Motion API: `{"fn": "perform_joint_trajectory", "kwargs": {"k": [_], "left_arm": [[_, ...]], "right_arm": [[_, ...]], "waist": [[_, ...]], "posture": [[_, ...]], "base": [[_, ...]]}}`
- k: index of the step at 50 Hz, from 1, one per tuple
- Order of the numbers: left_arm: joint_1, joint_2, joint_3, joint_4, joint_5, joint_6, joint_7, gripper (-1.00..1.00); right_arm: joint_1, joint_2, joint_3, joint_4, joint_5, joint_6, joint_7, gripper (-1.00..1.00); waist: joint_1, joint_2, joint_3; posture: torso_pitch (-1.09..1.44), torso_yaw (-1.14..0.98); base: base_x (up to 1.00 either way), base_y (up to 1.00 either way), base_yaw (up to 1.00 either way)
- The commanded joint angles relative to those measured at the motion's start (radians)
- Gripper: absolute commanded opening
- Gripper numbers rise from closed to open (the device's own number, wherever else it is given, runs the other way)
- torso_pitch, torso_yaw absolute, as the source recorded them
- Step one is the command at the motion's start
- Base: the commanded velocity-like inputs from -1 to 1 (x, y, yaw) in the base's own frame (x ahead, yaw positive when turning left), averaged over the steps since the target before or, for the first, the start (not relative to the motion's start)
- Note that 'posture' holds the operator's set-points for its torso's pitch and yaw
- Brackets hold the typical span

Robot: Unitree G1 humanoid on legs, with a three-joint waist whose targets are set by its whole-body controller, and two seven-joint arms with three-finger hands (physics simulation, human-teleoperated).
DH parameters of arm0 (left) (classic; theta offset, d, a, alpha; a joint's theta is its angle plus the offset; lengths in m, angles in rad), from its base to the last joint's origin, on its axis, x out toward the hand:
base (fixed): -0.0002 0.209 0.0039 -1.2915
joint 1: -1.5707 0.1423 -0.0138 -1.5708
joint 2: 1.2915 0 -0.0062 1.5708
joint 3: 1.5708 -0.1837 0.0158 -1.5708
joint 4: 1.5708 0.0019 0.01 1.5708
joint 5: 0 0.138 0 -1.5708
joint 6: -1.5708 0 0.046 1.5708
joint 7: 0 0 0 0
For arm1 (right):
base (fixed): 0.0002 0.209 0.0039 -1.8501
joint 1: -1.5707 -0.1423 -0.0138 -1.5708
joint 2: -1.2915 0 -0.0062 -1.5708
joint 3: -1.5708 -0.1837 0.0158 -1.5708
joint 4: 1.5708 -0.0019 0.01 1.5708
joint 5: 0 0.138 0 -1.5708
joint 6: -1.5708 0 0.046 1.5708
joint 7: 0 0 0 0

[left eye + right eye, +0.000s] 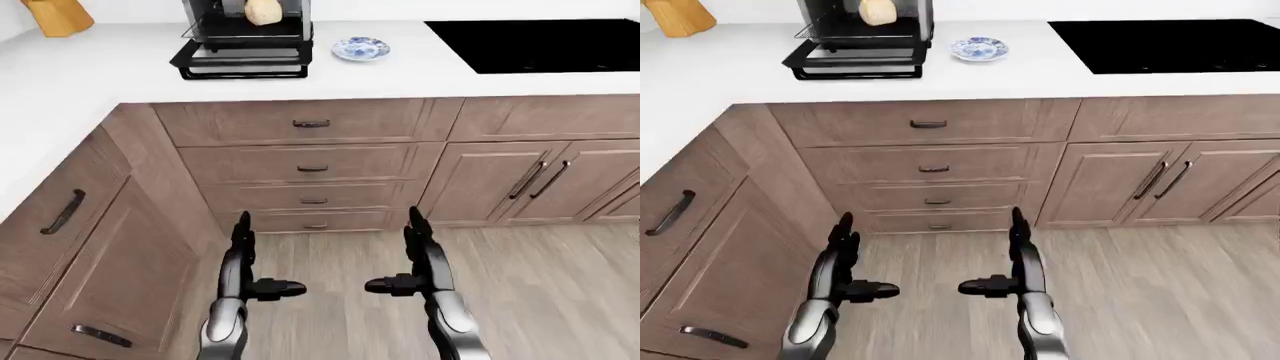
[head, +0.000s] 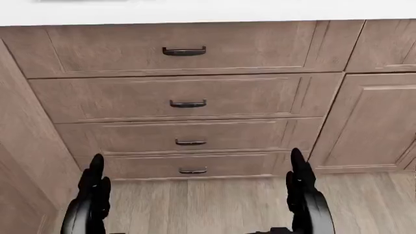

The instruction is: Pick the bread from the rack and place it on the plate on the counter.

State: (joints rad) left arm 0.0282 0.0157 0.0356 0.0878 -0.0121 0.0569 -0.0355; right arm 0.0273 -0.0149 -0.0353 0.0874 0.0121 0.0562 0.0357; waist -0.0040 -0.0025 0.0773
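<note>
In the left-eye view, going left to right along the white counter [image 1: 100, 67]: a wooden block [image 1: 57, 15] sits at eleven o'clock, cut off by the top edge. Next comes the black rack [image 1: 243, 45] near twelve o'clock, its upper part cropped; the bread [image 1: 263, 10] rests in it, only its lower rounded part showing. Just right of the rack, apart from it, lies the small blue-patterned plate [image 1: 360, 49], with nothing on it. At one to two o'clock a flat black stovetop [image 1: 540, 43] is set into the counter, well apart from the plate.

Below the counter, a stack of four wooden drawers [image 1: 312, 169] fills the middle, with cabinet doors [image 1: 500, 180] at three o'clock and more cabinets running down the left side from nine to seven o'clock. The drawers and counter edge stand between the robot and the rack.

At six o'clock, over the wood floor [image 1: 560, 300], the left hand [image 1: 250, 262] and right hand [image 1: 418, 259] are raised side by side, fingers straight up and spread, thumbs pointing toward each other, grasping nothing. Both are well short of the counter. The head view shows drawers, cabinets, the counter's front edge, the floor and the tops of both hands; the counter's things are out of its frame.
</note>
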Motion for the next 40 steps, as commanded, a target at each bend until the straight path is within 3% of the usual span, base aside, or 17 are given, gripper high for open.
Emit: {"fn": "perform_joint_trajectory", "kwargs": {"k": [1, 3, 4, 5, 7, 8, 13, 22, 23, 24, 27, 30, 32, 35, 36, 37, 40], "left_arm": [[-0.056, 0.022, 0.008, -0.279, -0.018, 0.120, -0.010, 1.00], [-0.070, 0.024, 0.020, -0.352, -0.018, 0.198, -0.015, 1.00], [-0.076, 0.024, 0.024, -0.365, -0.017, 0.211, -0.015, 1.00], [-0.084, 0.026, 0.025, -0.402, -0.020, 0.249, -0.018, 1.00], [-0.113, 0.032, 0.031, -0.453, -0.016, 0.306, -0.020, 1.00], [-0.125, 0.035, 0.033, -0.461, -0.015, 0.320, -0.022, 1.00], [-0.216, 0.055, 0.047, -0.487, -0.004, 0.399, -0.021, 1.00], [-0.438, 0.136, 0.122, -0.528, -0.066, 0.582, 0.008, 1.00], [-0.462, 0.150, 0.130, -0.528, -0.070, 0.595, 0.012, 1.00], [-0.472, 0.156, 0.133, -0.529, -0.078, 0.605, 0.014, 1.00], [-0.516, 0.184, 0.145, -0.541, -0.092, 0.640, 0.023, 1.00], [-0.533, 0.200, 0.151, -0.542, -0.102, 0.651, 0.027, 1.00], [-0.554, 0.207, 0.152, -0.541, -0.105, 0.664, 0.035, 1.00], [-0.577, 0.219, 0.158, -0.548, -0.114, 0.682, 0.045, 1.00], [-0.582, 0.222, 0.163, -0.547, -0.117, 0.683, 0.051, 1.00], [-0.583, 0.226, 0.161, -0.546, -0.117, 0.682, 0.052, 1.00], [-0.605, 0.241, 0.168, -0.550, -0.120, 0.693, 0.064, 1.00]], "right_arm": [[-0.040, -0.022, -0.032, -0.293, 0.023, 0.092, -0.014, 1.00], [-0.047, -0.022, -0.039, -0.355, 0.027, 0.142, -0.014, 1.00], [-0.051, -0.022, -0.042, -0.366, 0.029, 0.153, -0.013, 1.00], [-0.063, -0.024, -0.044, -0.399, 0.031, 0.184, -0.014, 1.00], [-0.105, -0.032, -0.050, -0.456, 0.033, 0.251, -0.021, 1.00], [-0.120, -0.035, -0.054, -0.473, 0.034, 0.274, -0.023, 1.00], [-0.215, -0.054, -0.066, -0.525, 0.044, 0.371, -0.030, 1.00], [-0.451, -0.106, -0.081, -0.535, 0.071, 0.510, -0.060, 1.00], [-0.482, -0.112, -0.077, -0.522, 0.069, 0.517, -0.062, 1.00], [-0.495, -0.114, -0.078, -0.516, 0.071, 0.520, -0.063, 1.00], [-0.553, -0.126, -0.081, -0.489, 0.077, 0.530, -0.067, 1.00], [-0.584, -0.138, -0.085, -0.484, 0.086, 0.541, -0.070, 1.00], [-0.596, -0.143, -0.085, -0.491, 0.089, 0.550, -0.073, 1.00], [-0.605, -0.150, -0.090, -0.512, 0.098, 0.570, -0.072, 1.00], [-0.606, -0.153, -0.093, -0.524, 0.102, 0.579, -0.073, 1.00], [-0.607, -0.157, -0.095, -0.533, 0.104, 0.588, -0.073, 1.00], [-0.621, -0.165, -0.101, -0.558, 0.116, 0.616, -0.075, 1.00]], "waist": [[-0.002, -0.008, -0.001], [0.005, -0.001, -0.071], [0.004, -0.002, -0.034], [0.005, -0.009, -0.022], [0.006, -0.010, -0.069], [0.007, -0.009, -0.076], [0.009, -0.005, -0.090], [0.008, -0.003, -0.088], [0.006, 0.004, -0.110], [0.005, 0.004, -0.085], [-0.001, 0.001, -0.052], [-0.006, 0.004, -0.056], [-0.014, 0.033, -0.054], [-0.017, 0.110, -0.055], [-0.013, 0.071, -0.042], [-0.019, 0.083, -0.041], [-0.007, 0.060, -0.051]], "posture": [[0.00, 0.00], [0.00, 0.00], [0.00, 0.00], [0.00, 0.00], [0.00, 0.00], [0.00, 0.00], [0.00, 0.00], [0.00, 0.00], [0.00, 0.00], [0.00, 0.00], [0.00, 0.00], [0.00, 0.00], [0.00, 0.00], [0.00, 0.00], [0.00, 0.00], [0.00, 0.00], [0.00, 0.00]], "base": [[0.00, 0.00, 0.00], [0.00, 0.00, 0.00], [0.00, 0.00, 0.00], [0.00, 0.00, 0.00], [0.00, 0.00, 0.00], [0.00, 0.00, 0.00], [0.00, 0.00, 0.00], [0.00, 0.00, 0.00], [0.16, 0.06, 0.00], [0.17, 0.07, 0.00], [0.33, 0.23, 0.00], [0.35, 0.25, 0.00], [0.35, 0.25, 0.00], [0.36, 0.25, 0.00], [0.37, 0.24, 0.00], [0.37, 0.24, 0.00], [0.36, 0.24, 0.00]]}}
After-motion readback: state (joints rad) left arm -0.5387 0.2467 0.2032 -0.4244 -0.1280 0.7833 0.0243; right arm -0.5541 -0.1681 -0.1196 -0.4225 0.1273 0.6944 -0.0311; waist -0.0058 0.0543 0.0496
